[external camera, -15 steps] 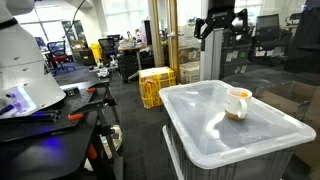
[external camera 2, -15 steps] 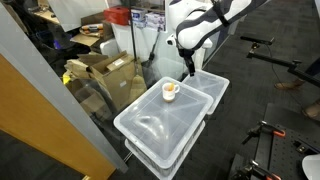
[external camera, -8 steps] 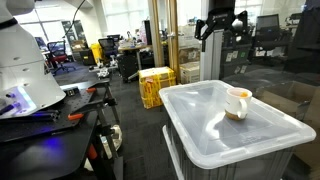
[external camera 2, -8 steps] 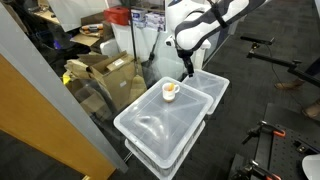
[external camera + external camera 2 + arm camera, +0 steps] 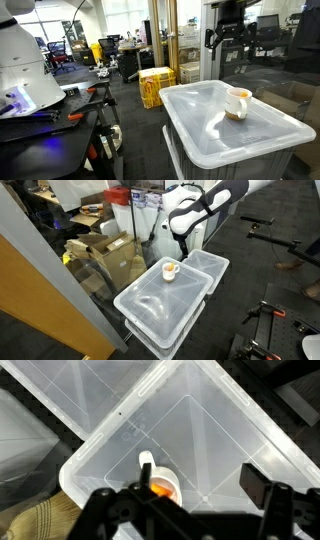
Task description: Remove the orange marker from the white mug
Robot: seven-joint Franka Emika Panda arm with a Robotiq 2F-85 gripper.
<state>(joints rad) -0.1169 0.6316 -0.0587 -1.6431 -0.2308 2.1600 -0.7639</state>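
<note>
Hand point(image 5: 228, 42) above mug point(image 5: 238, 103); orange marker point(image 5: 157, 487) seemingly inside

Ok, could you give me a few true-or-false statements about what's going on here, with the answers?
1. The small white mug stands on the translucent plastic bin lid. True.
2. The black two-fingered tool is gripping the mug. False: it hangs open above the mug, touching nothing.
3. A thin orange marker sits inside the mug. True, as the wrist view shows.
4. The mug lies tipped on its side. False: it stands upright.
</note>
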